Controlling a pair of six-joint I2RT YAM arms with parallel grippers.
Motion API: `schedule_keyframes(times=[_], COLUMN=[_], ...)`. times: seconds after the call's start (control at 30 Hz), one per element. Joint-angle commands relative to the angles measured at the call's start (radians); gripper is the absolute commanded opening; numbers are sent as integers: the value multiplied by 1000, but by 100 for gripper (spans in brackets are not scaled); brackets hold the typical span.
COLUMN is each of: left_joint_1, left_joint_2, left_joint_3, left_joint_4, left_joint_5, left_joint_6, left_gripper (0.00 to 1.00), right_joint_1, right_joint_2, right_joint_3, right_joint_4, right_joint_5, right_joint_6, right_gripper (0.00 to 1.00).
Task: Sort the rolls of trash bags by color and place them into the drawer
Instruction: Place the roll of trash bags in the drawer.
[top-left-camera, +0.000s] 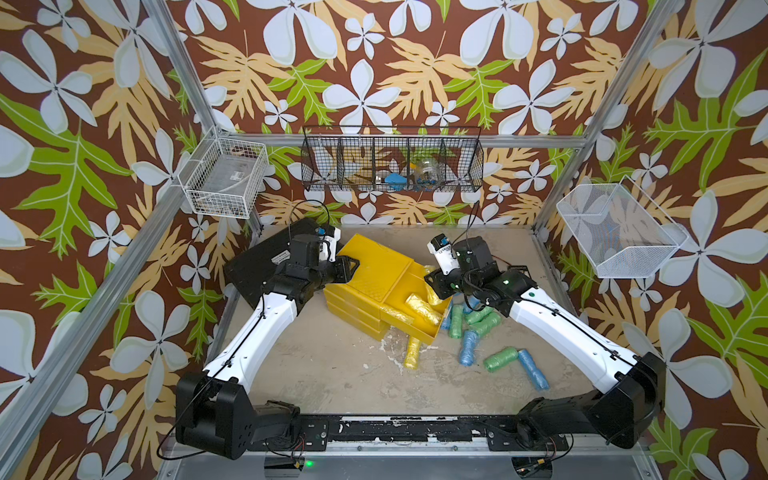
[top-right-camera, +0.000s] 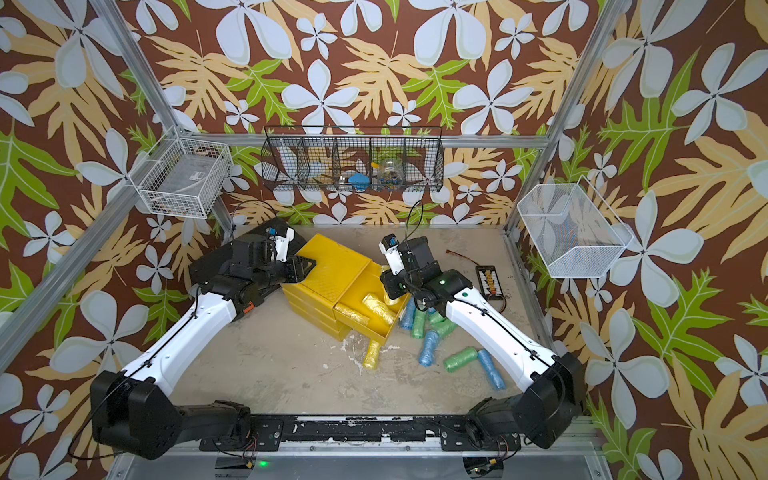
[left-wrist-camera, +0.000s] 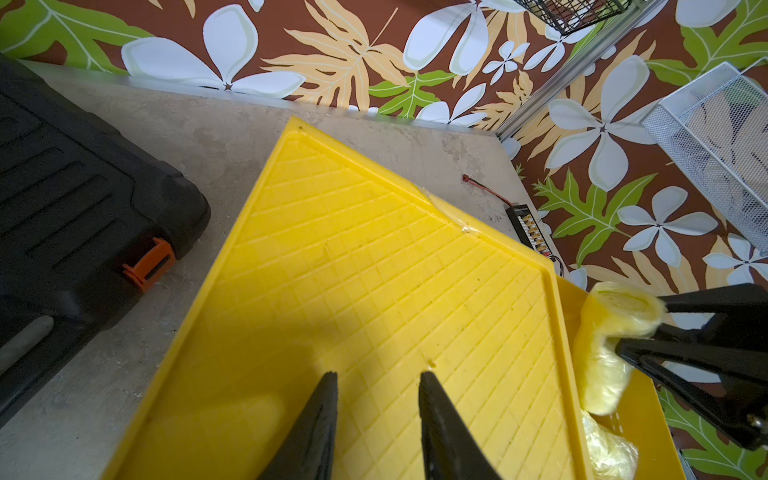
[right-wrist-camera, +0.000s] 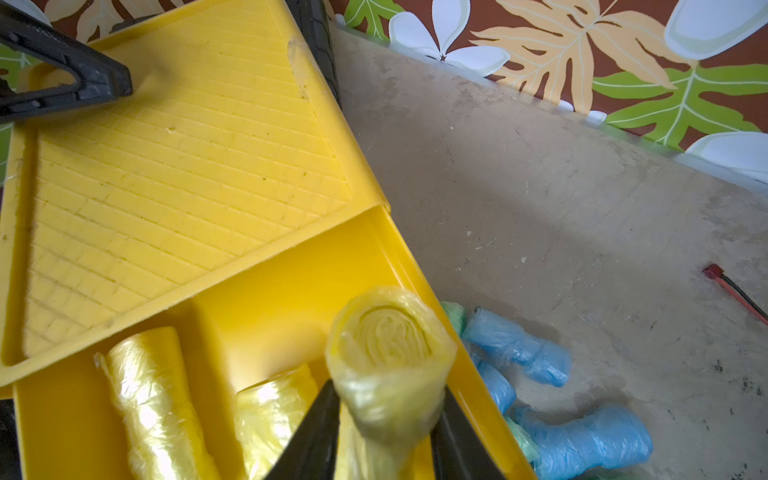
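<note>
The right wrist view shows most clearly the right jaws opening around a yellow roll (right-wrist-camera: 386, 357). Its coiled end faces the camera above the pulled-out top drawer (right-wrist-camera: 270, 282), near its right wall. Two more yellow rolls (right-wrist-camera: 158, 399) lie inside.

The left wrist view alone shows the left jaws narrowly apart and empty, tips against the gridded top of the yellow chest (left-wrist-camera: 374, 257), plus the orange latch (left-wrist-camera: 149, 264) of the black tool case (left-wrist-camera: 75, 166).

In both top views a loose yellow roll (top-left-camera: 412, 353) lies by the drawer's front edge, and green and blue rolls (top-left-camera: 484, 326) crowd its right side. Open tabletop (top-left-camera: 311, 365) spreads lower centre.
</note>
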Motion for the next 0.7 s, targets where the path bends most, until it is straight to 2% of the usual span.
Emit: schedule_keyframes(times=[0.0, 0.13, 0.3, 0.43, 0.67], left_joint_1=[2, 2, 2, 2, 2], left_joint_2=[0, 5, 22, 28, 25], left_joint_3=[-12, -28, -33, -40, -41], left_joint_4=[-23, 10, 24, 28, 19], left_joint_5=[-14, 4, 30, 37, 37], left_joint_6=[-20, -37, -40, -32, -21], left_gripper=[36, 36, 36, 36, 36], right_joint_1=[2, 2, 0, -4, -21], right_joint_2=[-19, -48, -140, -258, -473], right_joint_3=[10, 31, 4, -101, -350], right_joint_4=[32, 29, 29, 42, 51], right_joint_5=[-14, -8, 69, 105, 64], right_joint_6=[37, 76, 162, 247, 399], right_gripper=[49, 58, 64, 68, 68])
